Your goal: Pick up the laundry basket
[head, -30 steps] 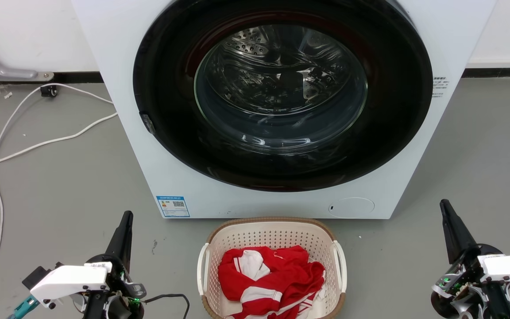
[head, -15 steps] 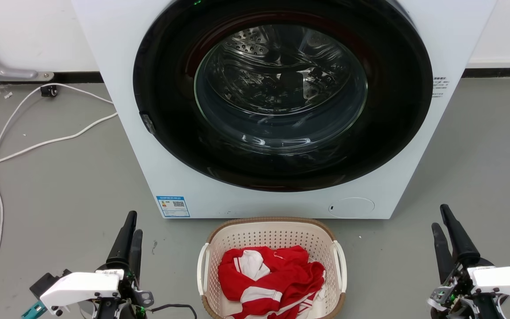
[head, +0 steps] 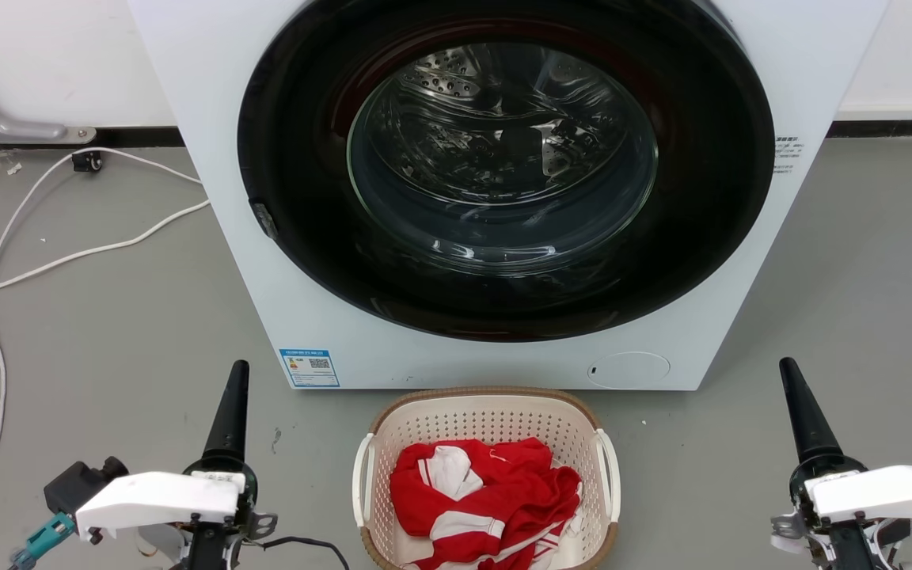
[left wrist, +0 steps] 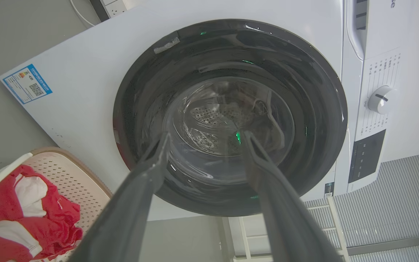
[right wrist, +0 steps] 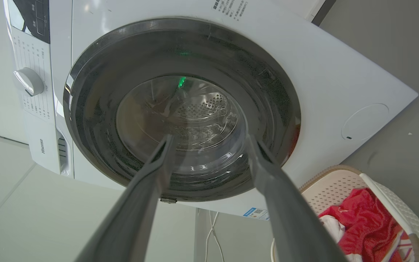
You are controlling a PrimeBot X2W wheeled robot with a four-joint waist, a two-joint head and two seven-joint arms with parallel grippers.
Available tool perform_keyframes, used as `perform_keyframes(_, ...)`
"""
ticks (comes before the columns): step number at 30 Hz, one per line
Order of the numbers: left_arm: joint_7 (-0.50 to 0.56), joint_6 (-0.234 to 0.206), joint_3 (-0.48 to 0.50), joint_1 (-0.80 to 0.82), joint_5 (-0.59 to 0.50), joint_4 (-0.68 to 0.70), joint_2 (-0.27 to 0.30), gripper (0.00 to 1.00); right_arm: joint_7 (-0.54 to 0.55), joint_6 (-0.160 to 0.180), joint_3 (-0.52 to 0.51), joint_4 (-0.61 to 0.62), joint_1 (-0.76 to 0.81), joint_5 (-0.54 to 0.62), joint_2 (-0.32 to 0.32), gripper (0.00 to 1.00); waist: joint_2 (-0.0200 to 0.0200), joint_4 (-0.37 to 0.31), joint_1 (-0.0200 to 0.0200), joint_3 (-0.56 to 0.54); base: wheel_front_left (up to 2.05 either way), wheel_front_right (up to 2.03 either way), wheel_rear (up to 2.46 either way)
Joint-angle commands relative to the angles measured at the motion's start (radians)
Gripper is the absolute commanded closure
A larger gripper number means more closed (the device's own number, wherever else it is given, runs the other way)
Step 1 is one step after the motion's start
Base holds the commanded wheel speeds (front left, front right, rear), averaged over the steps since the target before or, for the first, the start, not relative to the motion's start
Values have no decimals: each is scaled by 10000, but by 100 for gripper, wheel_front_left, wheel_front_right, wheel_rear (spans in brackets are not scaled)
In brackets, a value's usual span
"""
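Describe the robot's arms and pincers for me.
The left pincer and right pincer each have two long, dark fingers tapering to points. Behind each sits a white angular cover over exposed black parts. A black cable and a teal plug show by the left one.

grey floor (head: 108,340), white wall (head: 44,63) with dark skirting (head: 891,128); white washing machine (head: 820,47), pale cables (head: 68,257) trailing left.

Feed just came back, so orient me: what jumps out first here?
The white washing machine with its dark round door dominates straight ahead. On the floor before it sits the laundry basket holding red-and-white clothes, flanked by the open left claw and right claw, both clear of it.
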State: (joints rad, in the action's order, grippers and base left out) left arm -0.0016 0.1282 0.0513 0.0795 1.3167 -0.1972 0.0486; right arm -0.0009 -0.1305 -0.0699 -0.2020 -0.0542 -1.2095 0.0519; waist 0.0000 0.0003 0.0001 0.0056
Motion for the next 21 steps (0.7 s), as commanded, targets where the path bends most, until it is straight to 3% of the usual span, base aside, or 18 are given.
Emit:
perform_keyframes(1, -115, -8, -55, 234, -517, 229, 23, 0, -115, -2, 16, 221, -12, 659, 2, 0, 0, 1, 0, 1, 0, 0, 0)
perform_keyframes(21, -798, -263, -681, 306, -5080, 422, 56, 0, -520, -3, 72, 859, 226, 5235, -4, 0, 0, -6, 0, 15, 0, 0, 0)
